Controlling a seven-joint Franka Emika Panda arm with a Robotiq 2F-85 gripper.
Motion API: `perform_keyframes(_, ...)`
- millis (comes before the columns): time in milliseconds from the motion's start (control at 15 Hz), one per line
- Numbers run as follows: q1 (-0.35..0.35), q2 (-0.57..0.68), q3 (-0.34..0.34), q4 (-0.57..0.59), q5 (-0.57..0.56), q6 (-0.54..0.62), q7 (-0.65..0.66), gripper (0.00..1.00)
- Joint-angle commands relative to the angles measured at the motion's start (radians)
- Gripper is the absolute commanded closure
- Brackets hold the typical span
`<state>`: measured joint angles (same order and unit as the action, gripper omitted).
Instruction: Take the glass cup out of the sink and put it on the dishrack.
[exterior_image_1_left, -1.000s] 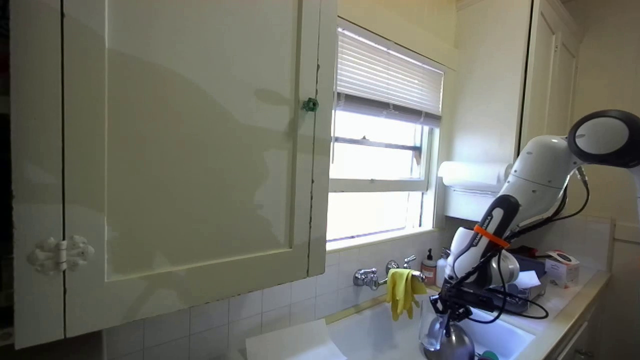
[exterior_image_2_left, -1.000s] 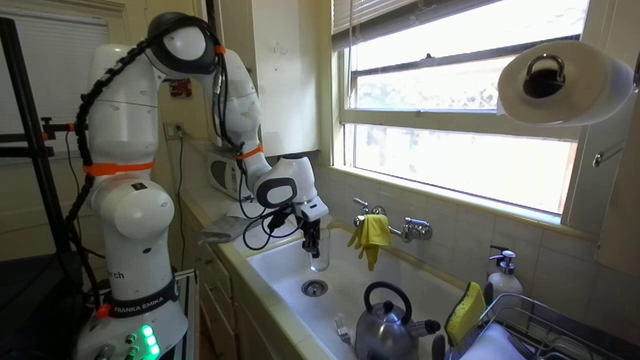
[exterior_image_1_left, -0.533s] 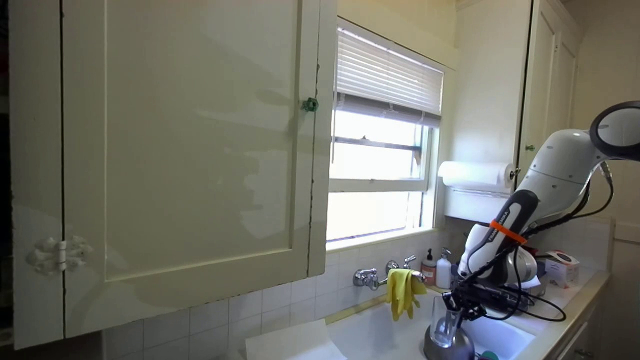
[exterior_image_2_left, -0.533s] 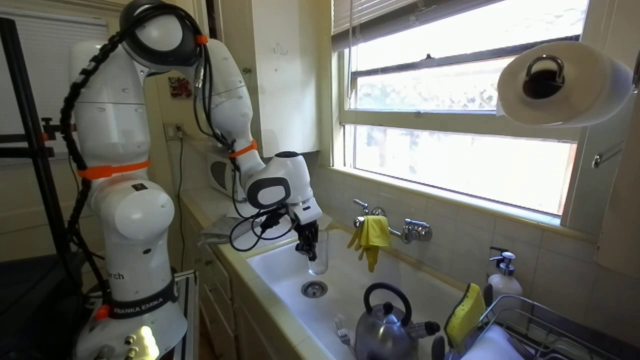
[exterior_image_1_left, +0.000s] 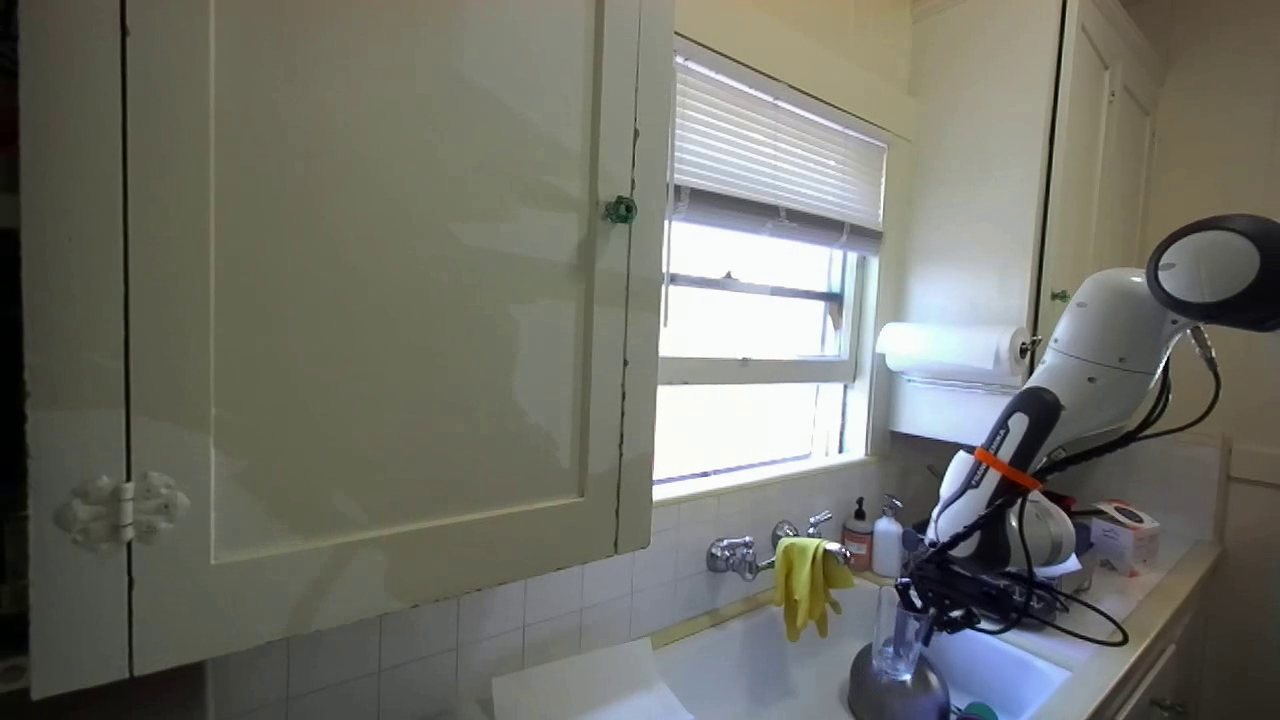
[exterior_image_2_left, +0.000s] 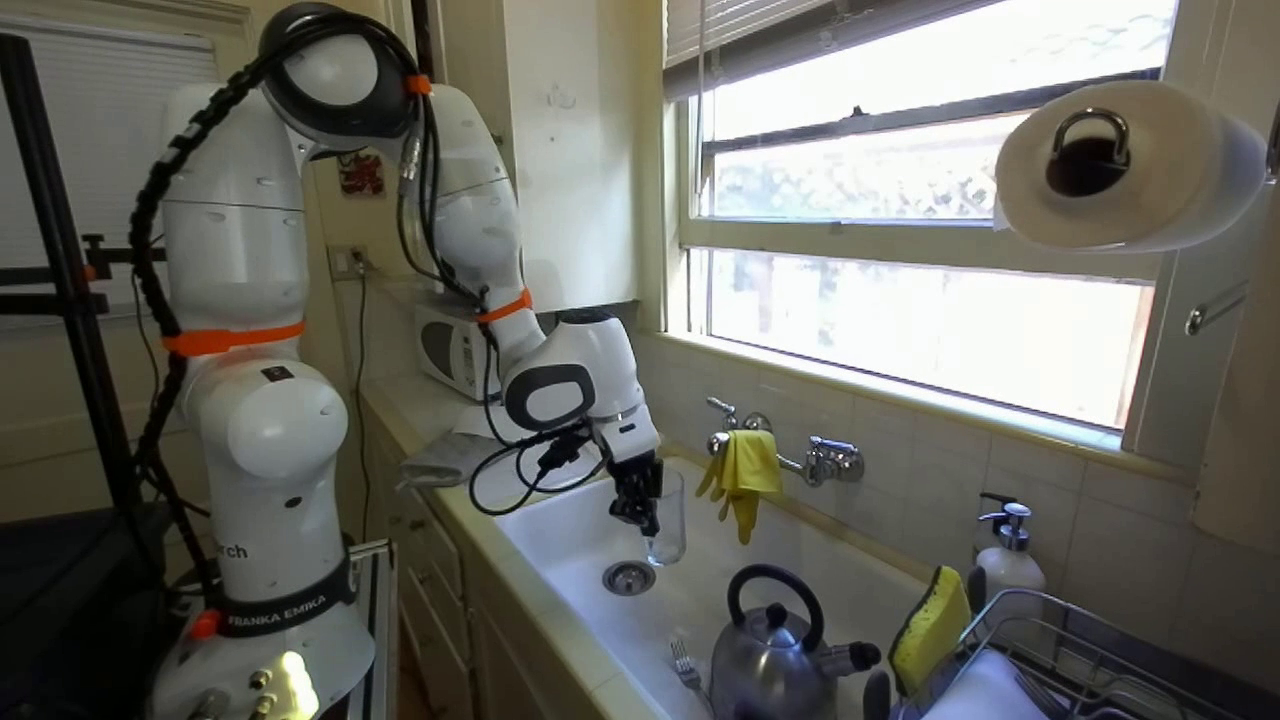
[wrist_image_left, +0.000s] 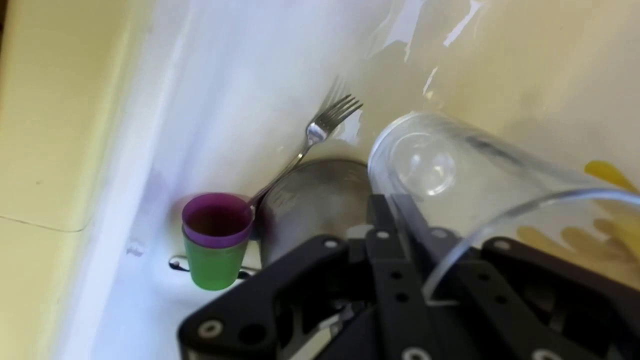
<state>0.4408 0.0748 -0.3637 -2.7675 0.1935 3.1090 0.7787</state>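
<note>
The gripper (wrist_image_left: 393, 202) pinches the glass cup (exterior_image_2_left: 671, 520) — arm (exterior_image_2_left: 475, 220) arched down over the sink (exterior_image_2_left: 690, 605).

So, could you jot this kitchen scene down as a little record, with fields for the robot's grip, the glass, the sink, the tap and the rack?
Grip: gripper closed on the side wall of the glass cup
Glass: clear, mouth up, over the sink
In the basin: metal kettle, fork beside it, purple cup nested in green cup
Tap: yellow glove or gloves draped over it
Dishrack: partly out of frame, yellow sponge at its end
</note>
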Motion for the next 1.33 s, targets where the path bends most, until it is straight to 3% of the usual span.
perform_keyframes(0, -0.002, 0.016, -0.140, 0.002, -0.048, 0.071, 0.031, 0.98)
perform_keyframes(267, 0.019, -0.002, -0.330, 0.008, -0.036, 0.118, -0.013, 0.98)
perform_keyframes(333, -0.002, 0.027, -0.264, 0.012, -0.025, 0.092, -0.008, 0.92)
perform_keyframes(467, -0.002, 0.020, -0.317, 0.018, -0.026, 0.094, -0.023, 0.92)
perform_keyframes(600, 0.001, 0.019, -0.322, 0.018, -0.026, 0.094, -0.023, 0.92)
perform_keyframes(667, 0.006, 0.019, -0.321, 0.018, -0.026, 0.094, -0.023, 0.98)
perform_keyframes(933, 0.042, 0.057, -0.403, 0.054, 0.011, 0.283, -0.018, 0.98)
perform_keyframes(1267, 0.109, 0.069, -0.478, 0.125, 0.169, 0.454, -0.068, 0.98)
